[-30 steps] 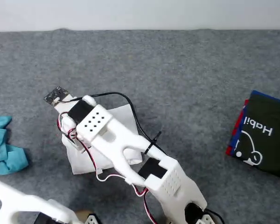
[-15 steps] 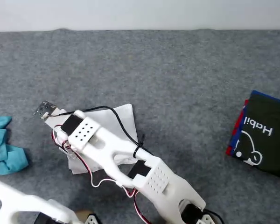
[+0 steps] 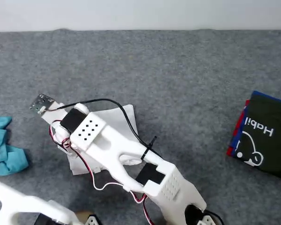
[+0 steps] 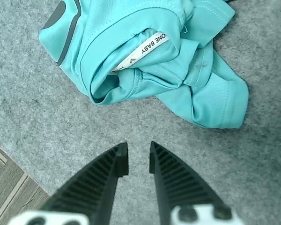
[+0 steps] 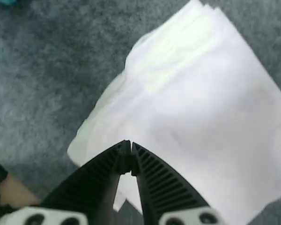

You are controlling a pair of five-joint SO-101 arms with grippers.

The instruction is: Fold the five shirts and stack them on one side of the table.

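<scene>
Nearest, at the bottom left corner of the high view, a stretch of the left arm (image 3: 23,204), cut off by the frame; in its wrist view, left jaws parted by a narrow gap, gripping nothing, poised over bare grey tabletop (image 4: 61,117) just short of a crumpled teal shirt (image 4: 150,61); the same teal shirt (image 3: 4,150) at the left edge of the high view, partly cut off there.

Next, the right arm (image 3: 117,150), slanting from the bottom edge up and leftward across a folded white shirt (image 3: 117,117) and hiding much of it; right jaws closed tip to tip over a layered edge of the white shirt (image 5: 201,108); impossible to tell whether pinching cloth or merely poised above it.

Farther right, well apart from the white shirt, a folded dark shirt (image 3: 267,136) with white print, lying on a stack with blue and red edges, cut off by the right frame edge; number of shirts underneath not countable.

Compared with a second ago: wrist of the right arm swung farther toward the left side of the tabletop, with the small board (image 3: 40,103) at its end now past the white shirt's edge; white shirt, teal shirt and stack in the same places.
</scene>
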